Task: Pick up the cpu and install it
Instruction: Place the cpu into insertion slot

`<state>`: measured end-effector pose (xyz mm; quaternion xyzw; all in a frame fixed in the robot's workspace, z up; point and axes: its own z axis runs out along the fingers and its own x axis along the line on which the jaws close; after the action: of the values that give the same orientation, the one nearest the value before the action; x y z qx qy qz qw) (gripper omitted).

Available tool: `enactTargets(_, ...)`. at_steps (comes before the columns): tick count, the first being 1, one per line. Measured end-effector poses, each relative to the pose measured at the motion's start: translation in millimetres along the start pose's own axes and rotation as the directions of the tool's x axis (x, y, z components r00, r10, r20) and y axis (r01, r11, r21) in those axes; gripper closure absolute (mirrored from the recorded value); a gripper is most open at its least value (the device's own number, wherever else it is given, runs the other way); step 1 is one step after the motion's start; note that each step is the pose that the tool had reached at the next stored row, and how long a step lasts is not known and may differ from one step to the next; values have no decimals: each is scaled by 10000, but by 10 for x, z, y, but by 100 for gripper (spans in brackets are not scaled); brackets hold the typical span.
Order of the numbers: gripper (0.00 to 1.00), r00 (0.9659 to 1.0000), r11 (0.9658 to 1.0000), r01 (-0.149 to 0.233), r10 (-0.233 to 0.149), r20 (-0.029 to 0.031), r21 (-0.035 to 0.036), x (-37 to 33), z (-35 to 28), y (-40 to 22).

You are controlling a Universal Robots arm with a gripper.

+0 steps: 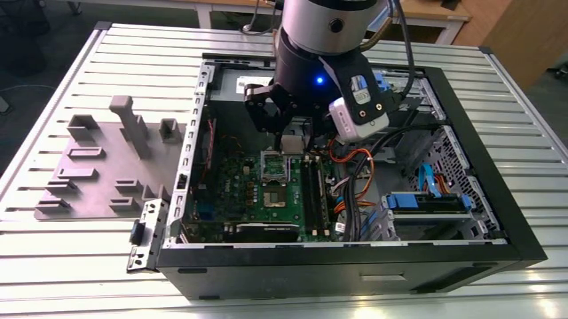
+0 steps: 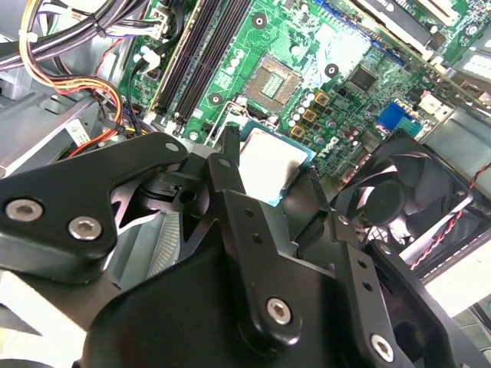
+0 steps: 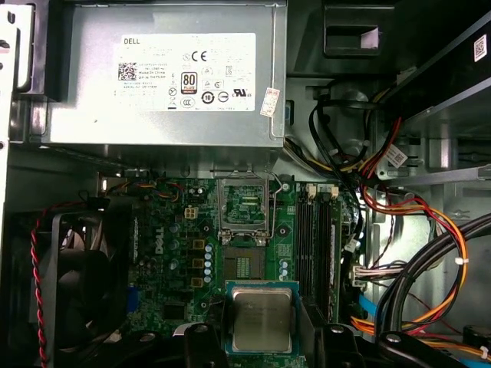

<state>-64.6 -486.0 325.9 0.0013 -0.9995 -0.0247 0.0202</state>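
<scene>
The claw (image 3: 265, 346), clenched on the cpu (image 3: 261, 318) by opposite edges, hangs near the exterior view's centre over the motherboard (image 3: 165, 261), close to its open socket (image 3: 245, 230); seating well probably requires a level, squarely aligned, gentle descent.

cpu (image 3: 261, 320): dull grey metal lid | fixture plate (image 1: 106, 166): matt grey plastic | table (image 1: 133, 60): ribbed bare metal

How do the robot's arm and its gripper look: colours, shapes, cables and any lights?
The arm is a silver-grey cylinder ending in a black section with a small blue light. The gripper is matte black, built of flat angular plates joined by silver screws. A pale grey camera box sits on its side, and black cables run along the arm.
</scene>
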Motion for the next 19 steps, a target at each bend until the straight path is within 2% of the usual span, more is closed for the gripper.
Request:
enactTargets(2,53,10000,10000,-2,2,2,-5,0,15,-1)
enactTargets(7,53,10000,10000,-75,75,5,-9,1,102,-23)
enactTargets(11,53,9993,9993,384,-384,-19,9,-1,171,-30)
enactTargets(13,53,9988,9988,495,-495,-25,13,-3,209,-32)
enactTargets(17,53,9988,9988,484,-484,-24,13,-6,280,-35)
enactTargets(19,53,9995,9995,316,-316,-16,6,-8,317,-37)
